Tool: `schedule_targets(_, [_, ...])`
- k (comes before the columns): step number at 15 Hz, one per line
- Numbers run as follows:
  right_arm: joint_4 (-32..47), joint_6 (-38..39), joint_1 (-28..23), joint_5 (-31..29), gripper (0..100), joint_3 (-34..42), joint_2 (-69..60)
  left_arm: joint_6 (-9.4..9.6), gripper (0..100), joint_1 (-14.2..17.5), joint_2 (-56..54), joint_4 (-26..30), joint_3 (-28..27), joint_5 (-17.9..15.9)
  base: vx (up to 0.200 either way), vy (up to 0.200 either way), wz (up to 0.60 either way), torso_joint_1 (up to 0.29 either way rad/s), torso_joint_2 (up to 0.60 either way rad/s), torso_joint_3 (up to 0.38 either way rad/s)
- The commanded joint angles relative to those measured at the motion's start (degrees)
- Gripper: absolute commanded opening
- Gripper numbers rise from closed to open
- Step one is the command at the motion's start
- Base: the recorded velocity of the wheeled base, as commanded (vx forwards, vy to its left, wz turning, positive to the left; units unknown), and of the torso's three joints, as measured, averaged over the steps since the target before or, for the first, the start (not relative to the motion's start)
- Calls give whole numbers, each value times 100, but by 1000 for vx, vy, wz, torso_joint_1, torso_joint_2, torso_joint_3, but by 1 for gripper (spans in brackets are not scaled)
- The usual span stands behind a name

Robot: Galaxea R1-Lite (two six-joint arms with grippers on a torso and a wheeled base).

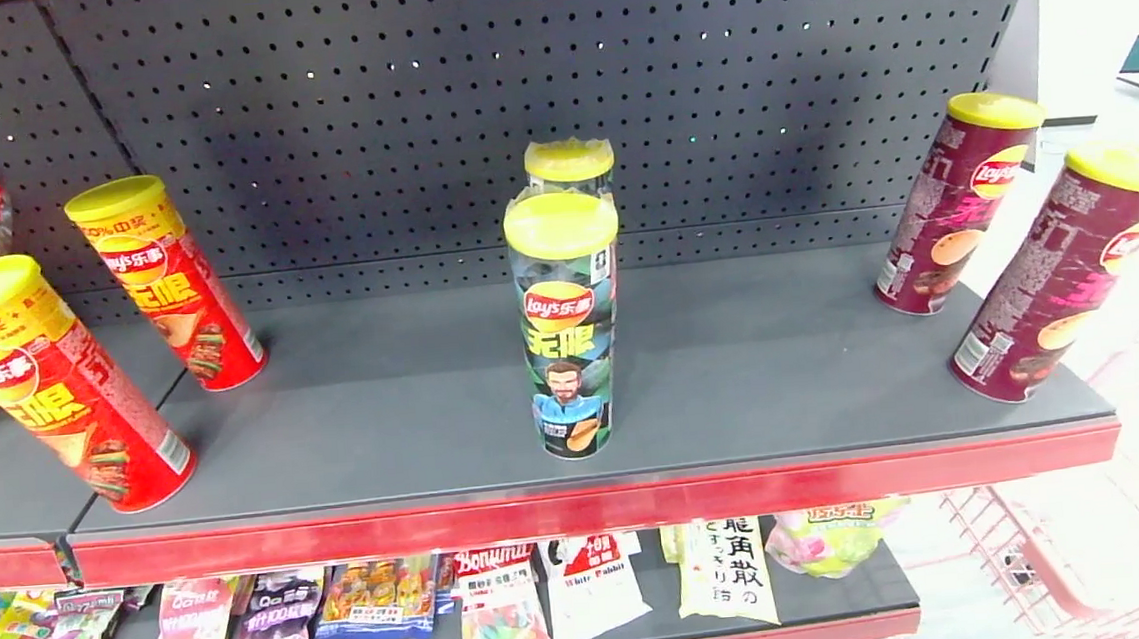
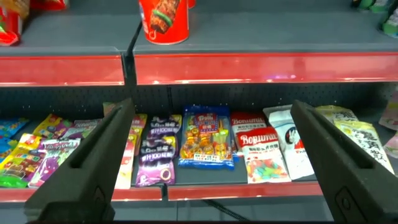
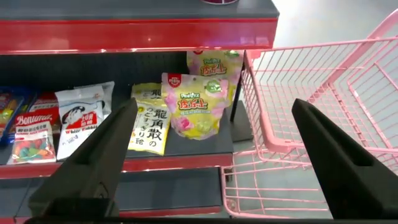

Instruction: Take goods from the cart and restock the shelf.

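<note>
The grey upper shelf [image 1: 733, 368] with a red front lip carries chip cans: two red ones [image 1: 53, 386] at the left, a green one [image 1: 567, 325] in the middle with another behind it, and two purple ones [image 1: 1068, 275] at the right. The pink wire cart [image 3: 323, 93] stands beside the shelf's right end, and its inside looks bare where visible. My left gripper [image 2: 211, 106] is open, holds nothing and faces the lower shelf's snack bags [image 2: 205, 138]. My right gripper [image 3: 214, 106] is open and holds nothing in front of a green candy bag [image 3: 194, 102] by the cart.
The lower shelf [image 1: 830, 597] holds a row of flat snack bags. A pegboard back wall [image 1: 553, 80] closes the shelf behind. Wide gaps lie between the can groups on the upper shelf. The cart's rim [image 1: 1038, 567] shows at the lower right.
</note>
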Motion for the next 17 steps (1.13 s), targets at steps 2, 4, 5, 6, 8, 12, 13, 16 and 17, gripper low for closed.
schedule_targets(2, [0, 51, -2, -3, 100, 10, 31, -3, 100, 0, 7, 0, 1, 4, 0, 0, 0, 0, 0, 0])
schedule_targets(4, [0, 95, -2, -11, 100, 10, 31, -3, 100, 0, 7, 0, 1, 4, 0, 100, 0, 1, 1, 1])
schedule_targets(5, [0, 121, -2, -11, 100, 10, 31, -3, 100, 0, 7, -9, 1, 4, 0, 200, 0, -2, 7, 7])
schedule_targets(6, [0, 121, -2, -11, 100, 10, 31, -3, 100, 0, 7, 0, 1, 4, 0, 200, 0, -2, 2, 2])
schedule_targets(8, [0, 103, -2, -11, 100, 10, 31, -3, 100, 0, 7, 0, 1, 4, 0, 200, 0, 5, 7, 7])
schedule_targets(12, [0, 86, -2, -3, 100, 10, 31, -3, 100, 0, 7, 0, 1, 4, 0, 0, 0, 0, 0, 0])
schedule_targets(13, [0, 86, -2, -3, 100, 10, 31, -3, 100, 0, 7, -9, 1, 4, 0, 0, 0, 0, 0, 0])
schedule_targets(16, [0, 103, -2, -11, 100, 10, 31, -3, 100, 0, 7, 0, 1, 4, 0, 0, 0, 0, 0, 0])
schedule_targets(17, [0, 121, -2, -20, 100, 10, 31, -3, 100, 0, 7, 0, 1, 4, 0, 0, 0, 0, 0, 0])
